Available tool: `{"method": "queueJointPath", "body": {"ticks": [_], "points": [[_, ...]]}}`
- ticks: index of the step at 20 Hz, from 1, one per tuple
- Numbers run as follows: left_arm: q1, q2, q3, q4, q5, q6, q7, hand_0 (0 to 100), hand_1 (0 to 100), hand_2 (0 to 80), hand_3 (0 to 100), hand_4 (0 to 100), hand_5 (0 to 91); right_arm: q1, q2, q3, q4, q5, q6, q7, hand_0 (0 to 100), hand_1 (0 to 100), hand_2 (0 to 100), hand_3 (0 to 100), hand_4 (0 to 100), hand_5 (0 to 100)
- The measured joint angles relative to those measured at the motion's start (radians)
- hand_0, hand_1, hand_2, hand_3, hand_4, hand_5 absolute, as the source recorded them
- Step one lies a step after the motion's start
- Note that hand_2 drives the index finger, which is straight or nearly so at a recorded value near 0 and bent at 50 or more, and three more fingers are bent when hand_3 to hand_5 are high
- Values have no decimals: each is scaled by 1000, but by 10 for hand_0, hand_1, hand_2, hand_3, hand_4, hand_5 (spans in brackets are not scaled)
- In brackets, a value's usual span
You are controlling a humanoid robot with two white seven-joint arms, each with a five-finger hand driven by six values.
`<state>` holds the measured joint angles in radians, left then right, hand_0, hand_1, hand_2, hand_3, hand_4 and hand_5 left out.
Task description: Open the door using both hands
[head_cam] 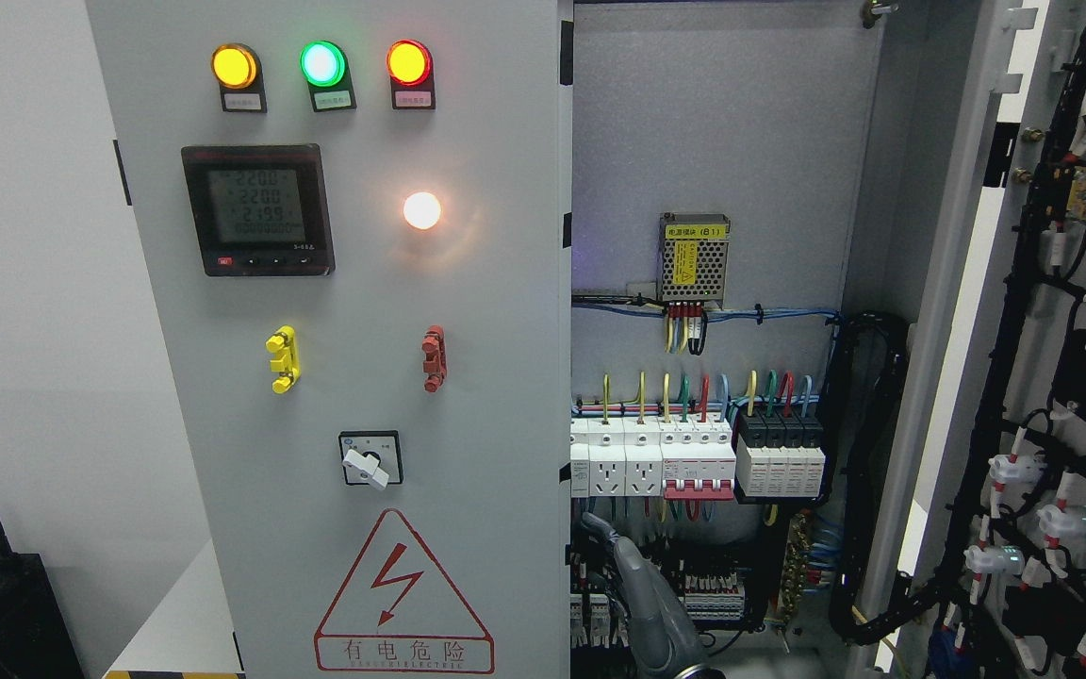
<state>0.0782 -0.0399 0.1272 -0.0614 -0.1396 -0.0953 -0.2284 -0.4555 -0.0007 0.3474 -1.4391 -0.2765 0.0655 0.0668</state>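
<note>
Grey robot hand (642, 589) at bottom centre, arm side unclear; finger state not discernible. It sits just right of the closed left door (364, 377), by that door's vertical free edge. Right door (1052, 377) already swung wide, well apart to the right. Judgement: left door remains

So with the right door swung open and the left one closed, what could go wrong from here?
1. The grey hand rises at the bottom, close in front of the exposed breakers and wiring; a stray move could snag wires.
2. The left door carries lit lamps and a live meter, so the cabinet appears powered.
</note>
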Motion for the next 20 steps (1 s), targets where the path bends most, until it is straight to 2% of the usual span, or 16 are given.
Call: {"method": "queueJointPath", "body": {"ticks": [20], "points": [[0, 0, 0, 0, 0, 4, 0, 0, 0, 0, 0, 32, 0, -37, 1, 19, 26, -36, 7, 5, 0, 0, 0, 0, 0, 0]]}}
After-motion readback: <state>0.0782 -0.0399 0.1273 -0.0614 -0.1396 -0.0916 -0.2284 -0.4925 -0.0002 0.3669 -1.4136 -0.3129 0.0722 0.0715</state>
